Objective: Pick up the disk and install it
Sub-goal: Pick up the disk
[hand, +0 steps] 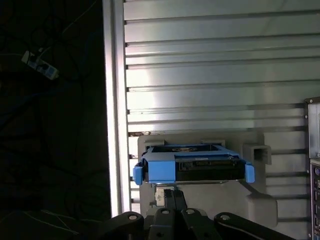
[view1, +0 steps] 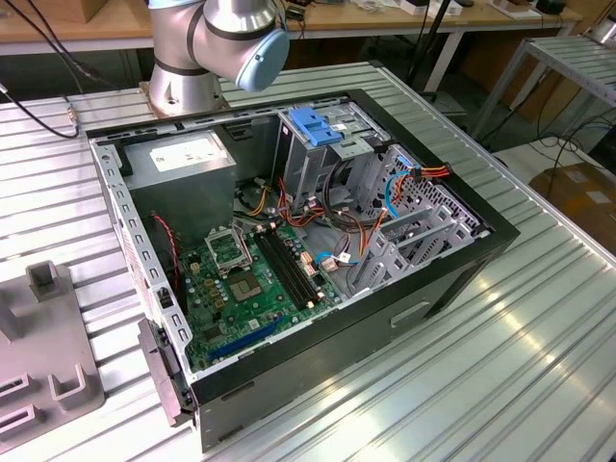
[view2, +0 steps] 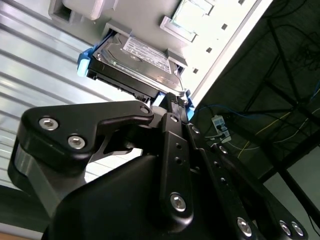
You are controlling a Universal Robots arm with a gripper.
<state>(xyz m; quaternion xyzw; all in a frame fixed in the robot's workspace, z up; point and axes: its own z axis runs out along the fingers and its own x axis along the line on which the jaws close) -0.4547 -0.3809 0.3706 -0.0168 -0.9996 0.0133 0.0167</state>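
Disk (view2: 135, 62) just ahead of tool (view2: 173, 104)

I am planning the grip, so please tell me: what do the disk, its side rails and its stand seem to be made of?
The disk: apparently metal, dark grey with a dull sheen, under a white paper-like label. The side rails: probably plastic, uniform matt blue, moulded shape. The stand: likely plastic too, flat pale grey with rounded moulded edges.
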